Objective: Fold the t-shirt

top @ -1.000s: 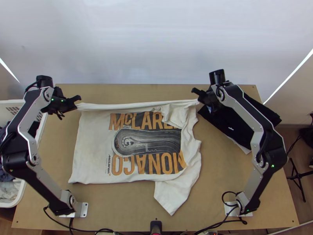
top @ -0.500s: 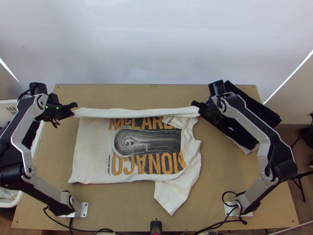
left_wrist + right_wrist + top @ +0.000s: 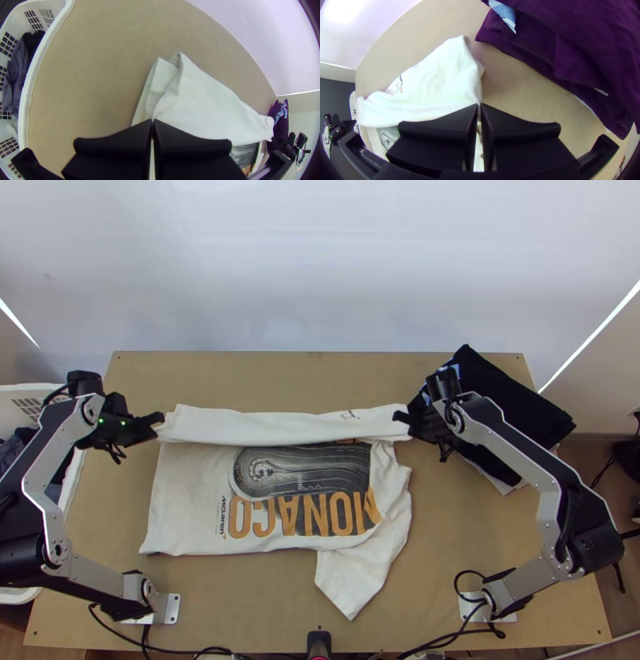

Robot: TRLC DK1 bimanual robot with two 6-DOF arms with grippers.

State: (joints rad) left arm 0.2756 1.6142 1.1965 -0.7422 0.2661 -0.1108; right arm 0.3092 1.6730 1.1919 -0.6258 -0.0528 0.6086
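A white t-shirt (image 3: 192, 500) with an orange and black print lies on the table, its far edge folded over toward the near side as a long plain strip. At the strip's left end, my left gripper (image 3: 158, 424) is shut on the fabric; the left wrist view has this gripper (image 3: 152, 121) pinching a fold of the t-shirt (image 3: 206, 103). My right gripper (image 3: 402, 418) holds the strip's right end, and in the right wrist view the gripper (image 3: 479, 106) is closed on the t-shirt's corner (image 3: 446, 76). One sleeve sticks out at the near right.
Dark folded clothes (image 3: 512, 408) lie at the table's back right, close beside the right gripper. A white basket (image 3: 28, 86) with clothes stands off the table's left side. The table (image 3: 280, 368) shows bare along its far edge.
Both grippers have come toward the near edge with the t-shirt's far edge, and the folded strip has become wider, covering the print's upper row of letters.
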